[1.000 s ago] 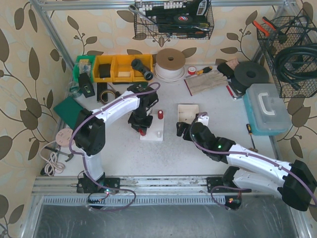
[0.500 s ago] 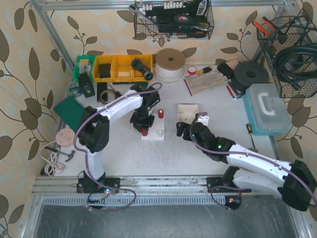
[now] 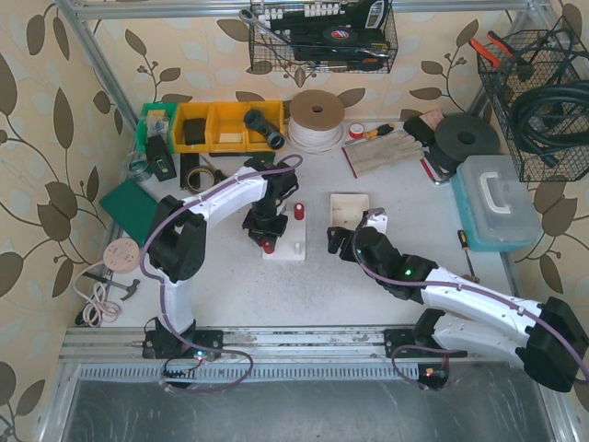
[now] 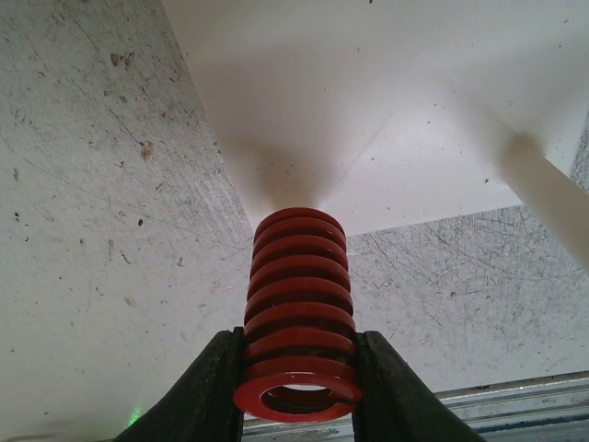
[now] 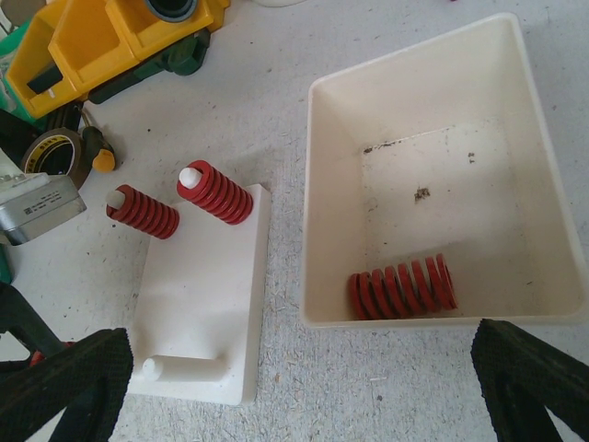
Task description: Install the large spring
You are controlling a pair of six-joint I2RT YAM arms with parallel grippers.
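Scratched grey tabletop [image 3: 230,276] lies under leaf-patterned walls [image 3: 55,138]. The large red spring [image 4: 296,304] is clamped at its near coils between the 2 fingers of the left gripper [image 4: 296,373], its far end pointing at the white peg base [image 4: 368,110]. From above it hangs at that base's near-left edge; whether it touches a peg cannot be told. The right wrist view shows 2 other red springs [image 5: 216,195] seated on pegs at the base's far end, and 1 bare peg [image 5: 152,368] at its near corner. Just right of the base stands a white tray [image 5: 515,120], with 1 loose spring [image 5: 402,285] lying on its side against the near wall. The right gripper [image 5: 299,373] hovers before the tray, jaws spread wide, holding nothing. Yellow bins [image 3: 225,124] line the far wall.
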